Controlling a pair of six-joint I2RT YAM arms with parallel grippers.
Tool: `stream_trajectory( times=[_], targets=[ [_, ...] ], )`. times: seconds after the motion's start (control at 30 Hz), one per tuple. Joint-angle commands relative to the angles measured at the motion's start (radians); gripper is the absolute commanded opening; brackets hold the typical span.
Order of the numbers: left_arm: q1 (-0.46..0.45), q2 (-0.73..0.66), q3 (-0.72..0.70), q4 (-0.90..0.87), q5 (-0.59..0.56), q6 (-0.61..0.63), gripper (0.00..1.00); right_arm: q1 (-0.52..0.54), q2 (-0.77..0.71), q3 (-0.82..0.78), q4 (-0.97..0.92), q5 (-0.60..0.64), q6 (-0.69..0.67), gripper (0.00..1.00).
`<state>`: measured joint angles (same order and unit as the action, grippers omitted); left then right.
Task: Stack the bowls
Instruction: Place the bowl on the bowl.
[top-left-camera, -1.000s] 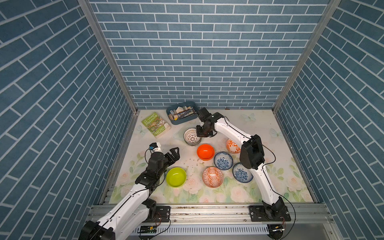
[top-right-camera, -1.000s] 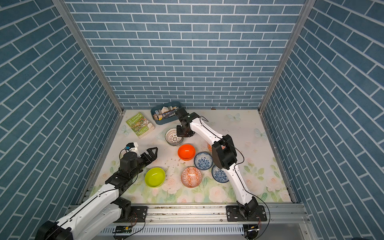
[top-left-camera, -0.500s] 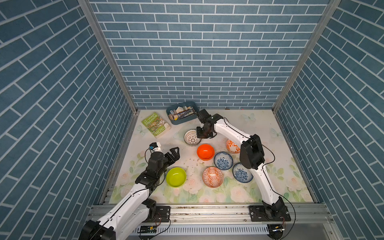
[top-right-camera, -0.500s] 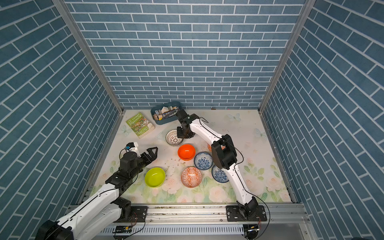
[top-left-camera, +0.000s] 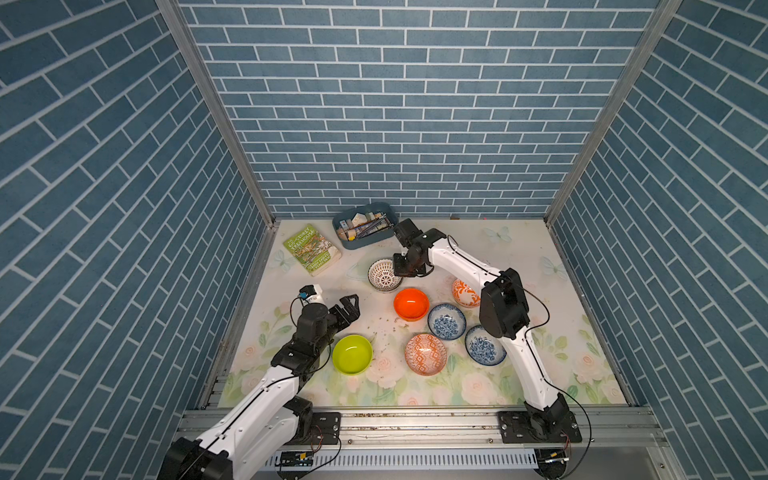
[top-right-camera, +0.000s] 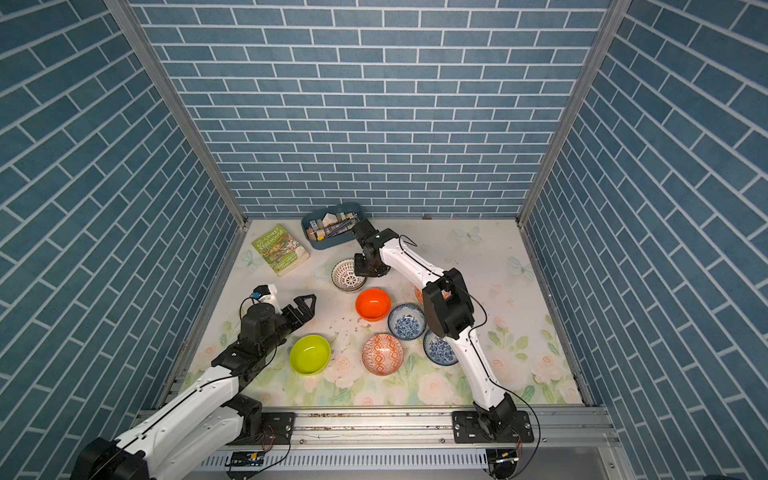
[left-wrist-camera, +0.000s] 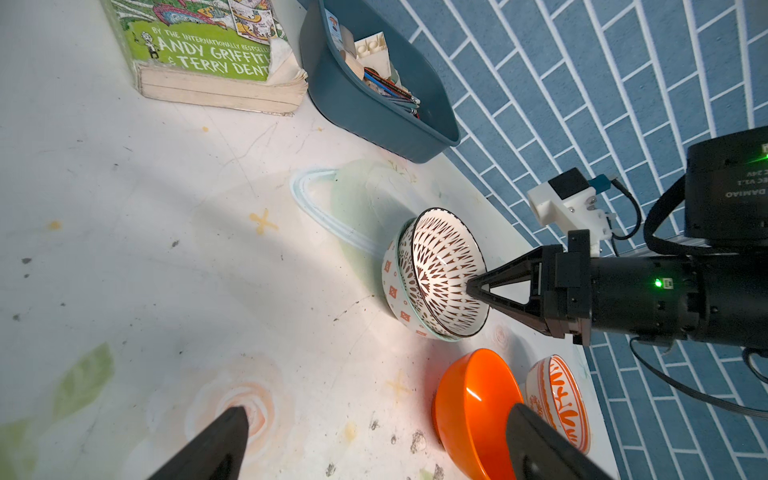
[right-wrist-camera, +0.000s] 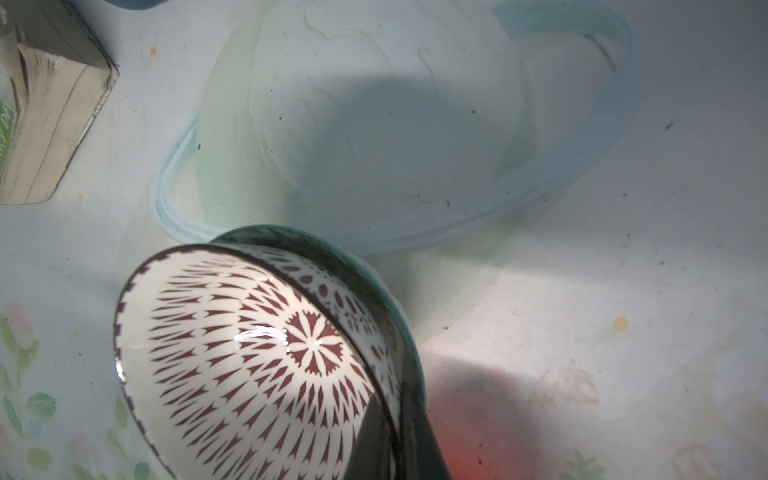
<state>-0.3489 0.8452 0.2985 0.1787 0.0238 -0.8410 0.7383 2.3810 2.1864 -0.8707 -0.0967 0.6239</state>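
Hardly anything has shifted in the last sec: R gripper (left-wrist-camera: 473, 287) stays pinched shut on the lattice bowl (top-left-camera: 383, 274) at its rim, and L arm hasn't budged. Lattice bowl sits tilted inside the green-rimmed bowl (left-wrist-camera: 392, 293), toward the back of the mat (top-left-camera: 498, 257), near the tray (top-left-camera: 363, 227).

Orange bowl (top-left-camera: 411, 304) is just beside that pair. An orange-patterned bowl (top-left-camera: 463, 292) is partly hidden by R arm. A blue floral bowl (top-left-camera: 446, 321) sits next to the orange one, w/ another at R arm's lower link (top-left-camera: 483, 351). A second orange-patterned one (top-left-camera: 425, 354) lies nearer the front.

Lime bowl (top-left-camera: 352, 354) is front-left, near L gripper (top-left-camera: 350, 306), which hangs wide open and empty above the mat.

Writing:
- Book (left-wrist-camera: 208, 54) cover reads "ANDY GRIFFIT…" & "TERRY DENT…", cut off.
- A top view gives "STOREY TREEHOUSE".
- R arm's motor housing shows "DAMIAO", upside down in L wrist view.

Tray holds pencils and small blocks. Mat is white w/ pale flowers, butterflies, dark specks and crumbs. Blue brick-pattern walls stand on three sides, w/ alu posts in the corners and an alu rail along the front.
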Motion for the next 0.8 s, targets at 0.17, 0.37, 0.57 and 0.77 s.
stream_trajectory(
  times=[0.17,0.37,0.57,0.77],
  targets=[
    [0.008,0.004,0.019,0.011,0.008,0.015,1.00,-0.002,-0.031,-0.012,-0.001,0.033,0.018,0.26],
    [0.008,0.002,0.019,0.009,0.007,0.014,1.00,-0.002,-0.065,-0.035,0.001,0.047,0.017,0.29],
    [0.008,-0.003,0.017,0.008,0.007,0.013,1.00,-0.002,-0.097,-0.052,0.002,0.055,0.019,0.29],
    [0.008,-0.005,0.017,0.007,0.005,0.011,1.00,-0.002,-0.112,-0.084,0.014,0.055,0.017,0.27]
  ],
)
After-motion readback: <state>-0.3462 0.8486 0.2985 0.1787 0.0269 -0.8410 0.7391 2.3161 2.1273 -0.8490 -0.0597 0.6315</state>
